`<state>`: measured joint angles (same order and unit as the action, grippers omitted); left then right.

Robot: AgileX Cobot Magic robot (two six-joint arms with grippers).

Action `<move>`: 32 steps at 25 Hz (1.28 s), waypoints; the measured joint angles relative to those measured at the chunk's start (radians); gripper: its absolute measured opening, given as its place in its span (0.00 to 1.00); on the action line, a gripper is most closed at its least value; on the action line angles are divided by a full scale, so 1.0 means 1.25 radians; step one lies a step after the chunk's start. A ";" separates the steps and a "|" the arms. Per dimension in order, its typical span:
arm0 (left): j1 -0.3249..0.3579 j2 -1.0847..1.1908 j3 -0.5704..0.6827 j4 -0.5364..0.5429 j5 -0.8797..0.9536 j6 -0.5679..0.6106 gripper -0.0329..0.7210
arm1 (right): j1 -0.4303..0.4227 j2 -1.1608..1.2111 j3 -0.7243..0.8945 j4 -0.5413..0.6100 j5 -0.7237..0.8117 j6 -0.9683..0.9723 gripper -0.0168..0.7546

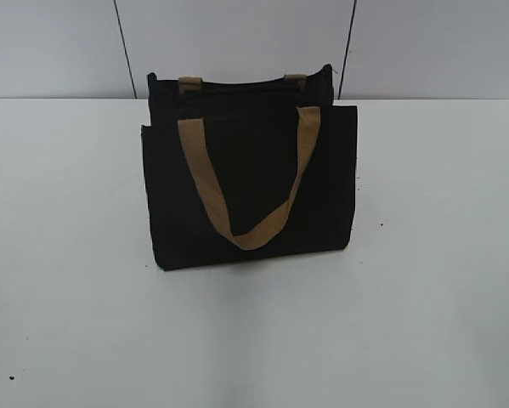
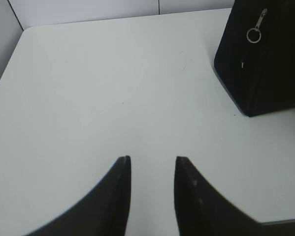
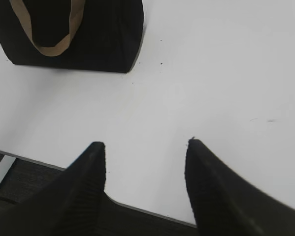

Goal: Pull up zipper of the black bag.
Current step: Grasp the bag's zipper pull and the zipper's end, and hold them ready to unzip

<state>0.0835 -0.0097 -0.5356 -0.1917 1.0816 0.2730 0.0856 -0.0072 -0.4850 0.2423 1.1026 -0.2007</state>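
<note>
Standing upright near the worktop's [image 1: 67, 323] far edge: soft black bag [image 1: 250, 195], likely light and floppy. Best grasped by zipper [image 2: 261, 18] ring. Left hand [image 2: 152, 164] and right hand [image 3: 145, 147] parted, empty.

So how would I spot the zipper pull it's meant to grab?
Find the boxy black fabric bag standing on the white table. On its narrow end panel hangs a small silver metal ring pull, the only shiny thing against the black cloth.

The black bag [image 1: 250, 191] stands upright on the white table [image 1: 424, 323], one tan strap drooping down its front; the zipper [image 2: 256, 28] with its silver ring hangs on its side panel.
</note>
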 joint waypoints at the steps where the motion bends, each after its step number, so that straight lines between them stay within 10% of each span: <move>1: 0.000 0.000 0.000 0.000 0.000 0.000 0.36 | 0.000 0.000 0.000 0.000 0.000 0.000 0.54; 32: 0.000 0.000 0.000 -0.016 0.000 0.000 0.41 | 0.000 0.000 0.000 0.000 0.000 0.000 0.54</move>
<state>0.0835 -0.0097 -0.5356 -0.2111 1.0816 0.2730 0.0856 -0.0072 -0.4850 0.2423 1.1026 -0.2007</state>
